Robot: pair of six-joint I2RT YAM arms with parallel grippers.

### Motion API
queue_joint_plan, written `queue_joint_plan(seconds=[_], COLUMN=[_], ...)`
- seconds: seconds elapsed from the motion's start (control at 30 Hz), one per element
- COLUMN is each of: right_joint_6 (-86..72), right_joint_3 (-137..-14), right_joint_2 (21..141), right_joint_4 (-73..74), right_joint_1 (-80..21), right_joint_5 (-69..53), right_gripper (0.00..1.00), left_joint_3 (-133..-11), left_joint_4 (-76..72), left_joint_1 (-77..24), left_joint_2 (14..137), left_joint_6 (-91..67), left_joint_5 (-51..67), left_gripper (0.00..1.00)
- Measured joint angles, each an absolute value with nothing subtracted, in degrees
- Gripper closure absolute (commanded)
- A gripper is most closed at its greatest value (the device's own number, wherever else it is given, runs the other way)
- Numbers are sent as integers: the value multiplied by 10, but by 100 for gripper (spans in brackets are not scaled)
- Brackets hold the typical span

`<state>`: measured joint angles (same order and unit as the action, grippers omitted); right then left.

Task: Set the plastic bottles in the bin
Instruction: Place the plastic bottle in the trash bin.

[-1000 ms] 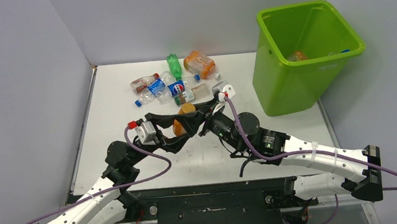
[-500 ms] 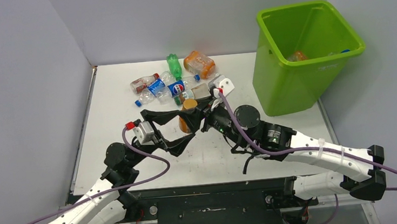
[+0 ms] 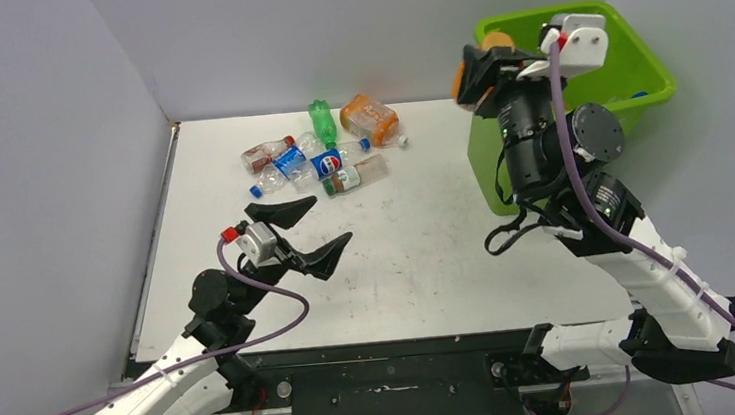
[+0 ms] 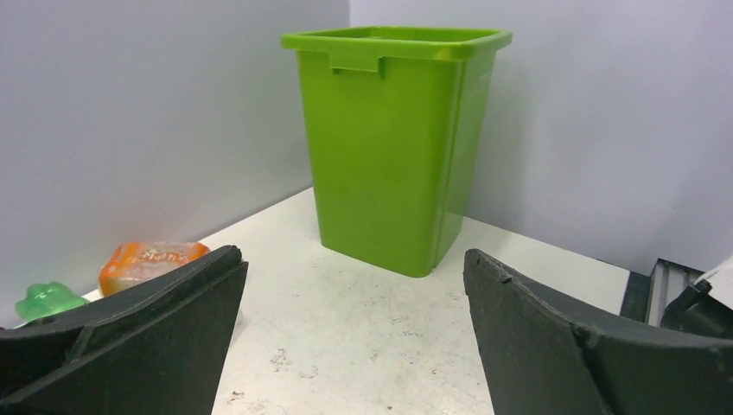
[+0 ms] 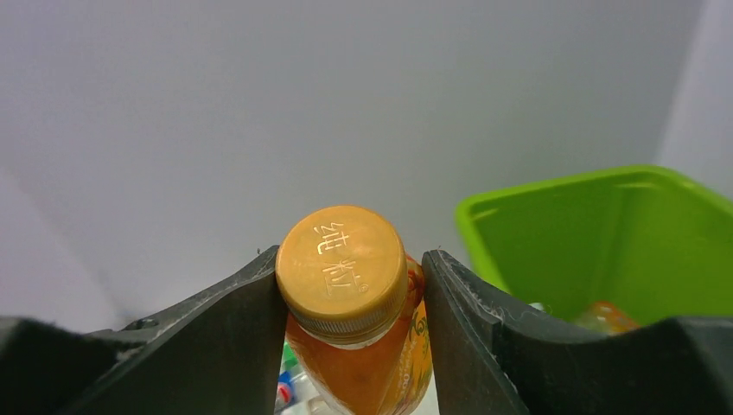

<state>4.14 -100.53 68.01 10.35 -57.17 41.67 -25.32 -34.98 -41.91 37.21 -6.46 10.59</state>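
So the handoff is done: a second ago both arms were bunched up mid-table with the orange bottle [image 5: 347,285] between them, and now the left gripper [image 3: 331,220] has let go and sits at about 8 o'clock on the table, jaws spread wide with nothing in them. The right gripper [image 3: 477,69] has swung all the way up to the bin [image 3: 540,162] at 2 o'clock, pinched partway shut on that bottle just below its orange cap. From the right wrist view the bin's opening sits off to the right and lower down, so I'd say the bottle is at the rim's near-left corner and not quite over the hole yet. It probably needs a bit more reach to 3 o'clock before letting go, or it could clip the rim and bounce back onto the table. There's already at least one orange bottle [image 5: 605,316] lying in the bin. The rest of the pile [image 3: 324,159] is at 11 to 12 o'clock near the back wall: a green one [image 3: 322,121], a fat orange one [image 3: 369,117], a couple of Pepsi labels and some clear ones all touching or overlapping. Nothing I can see lies between the left gripper and the pile, but those bottles are packed tight, so picking one out cleanly looks fiddly.
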Motion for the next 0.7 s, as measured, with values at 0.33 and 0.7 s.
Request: queue_joint_plan(seconds=[0.33,0.7], right_joint_6=[-13,-213], right_joint_3=[-1077,-1114], right_joint_2=[785,915], right_joint_4=[60,135], right_joint_1=[-263,-60], right_joint_5=[423,331], right_gripper=[95,10], left_joint_3=[-253,-254], left_joint_4=[-316,-285], left_joint_1=[-419,-429], left_joint_2=[371,370], left_joint_6=[-53,-49], left_joint_5=[51,5], left_gripper=[4,4])
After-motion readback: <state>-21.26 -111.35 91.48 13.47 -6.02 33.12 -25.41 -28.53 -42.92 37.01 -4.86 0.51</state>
